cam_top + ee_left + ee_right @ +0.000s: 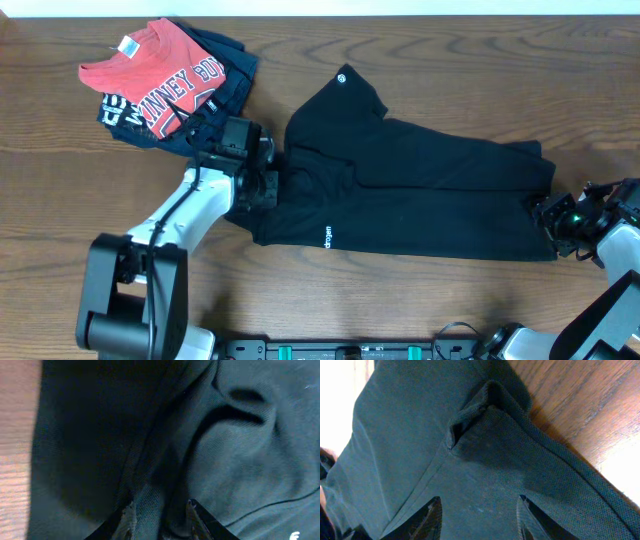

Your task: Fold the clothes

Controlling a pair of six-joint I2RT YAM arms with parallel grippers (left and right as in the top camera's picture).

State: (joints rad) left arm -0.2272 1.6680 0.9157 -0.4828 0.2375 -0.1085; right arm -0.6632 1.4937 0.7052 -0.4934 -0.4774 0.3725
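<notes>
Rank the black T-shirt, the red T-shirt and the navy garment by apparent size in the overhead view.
1. black T-shirt: by far the largest, spread out wide.
2. red T-shirt: much smaller, folded.
3. navy garment: shows least, but the red one lies on much of it, so its real size is unsure.

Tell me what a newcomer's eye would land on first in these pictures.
The black T-shirt, sprawled half-folded across the middle of the wooden table, dominates. The left tool sits at its left edge and the right tool at its right end. A red T-shirt with white lettering lies on a navy garment in the far left corner.
</notes>
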